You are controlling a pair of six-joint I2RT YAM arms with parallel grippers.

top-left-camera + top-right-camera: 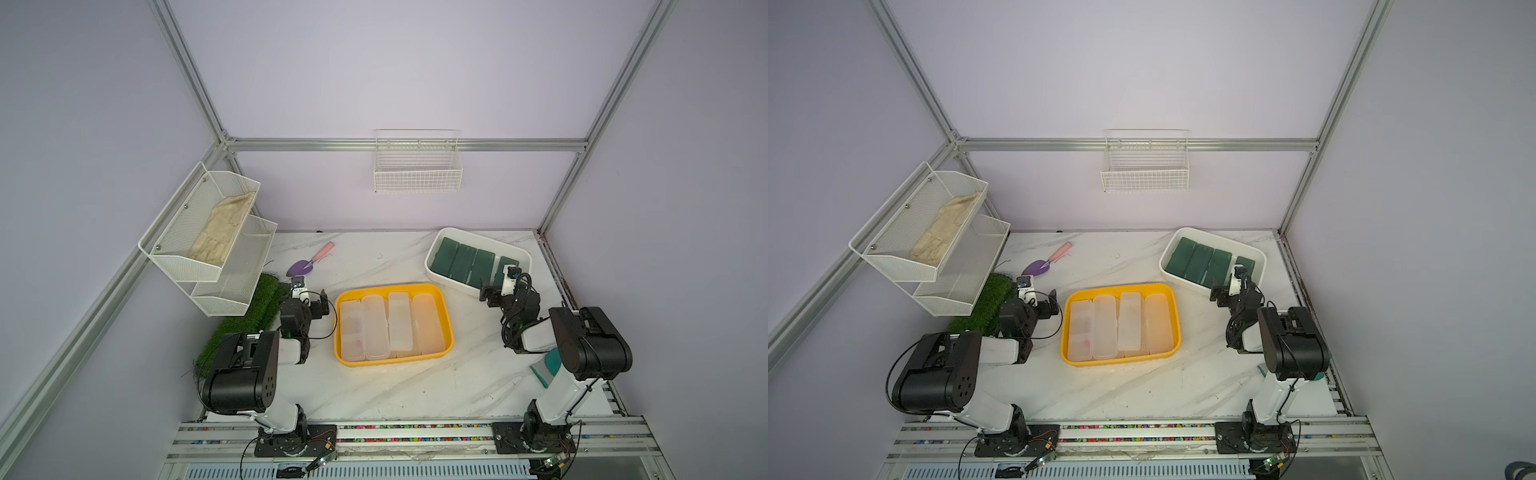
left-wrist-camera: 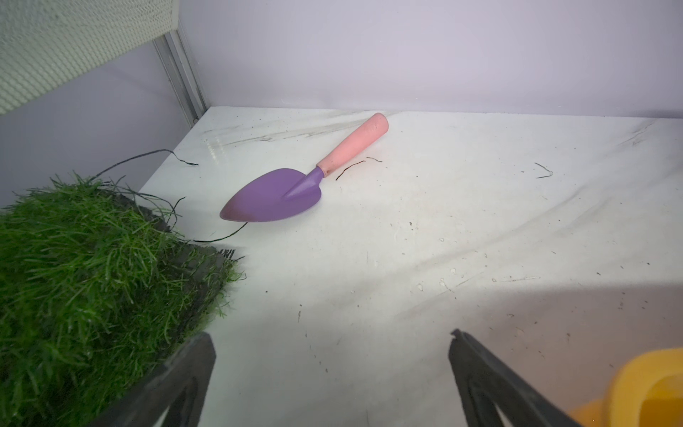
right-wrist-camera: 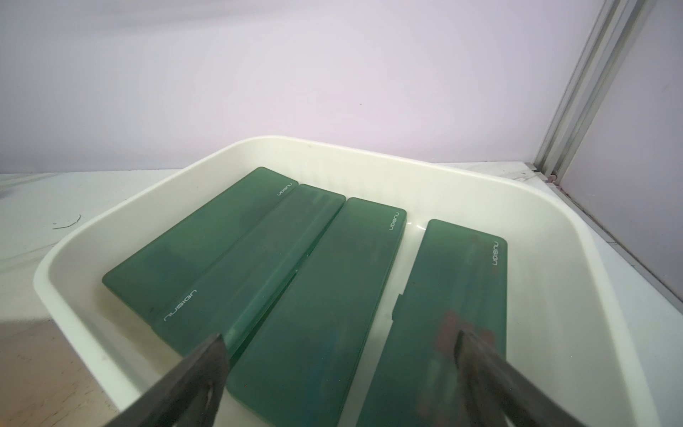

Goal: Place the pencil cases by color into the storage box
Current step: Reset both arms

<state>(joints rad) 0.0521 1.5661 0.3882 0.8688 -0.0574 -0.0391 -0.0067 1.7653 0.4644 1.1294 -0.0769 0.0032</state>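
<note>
The right hand (image 3: 340,338) hangs empty, jaws spread wide, over the near rim of the white storage box (image 3: 554,229). Inside it four dark green pencil cases (image 3: 321,288) lie flat, side by side. Two of them seem to overlap along a long edge, and the outermost sits a little apart with the box floor showing between.

The left hand (image 2: 330,334) is likewise wide and empty. It is above bare counter (image 2: 406,258), between the artificial grass mat (image 2: 92,277) and a corner of the yellow tray (image 2: 646,388). The purple trowel (image 2: 273,196) lies further off. In a top view the tray holds four frosted clear pencil cases (image 1: 392,326) in a row.

No case is left on the counter, so the sorting looks done.

The cases look stiff, light and smooth, probably slippery against the jaws. A grip across the narrow width near mid-length should balance one best. Packed this tightly, there is little room for a finger between neighbours.
</note>
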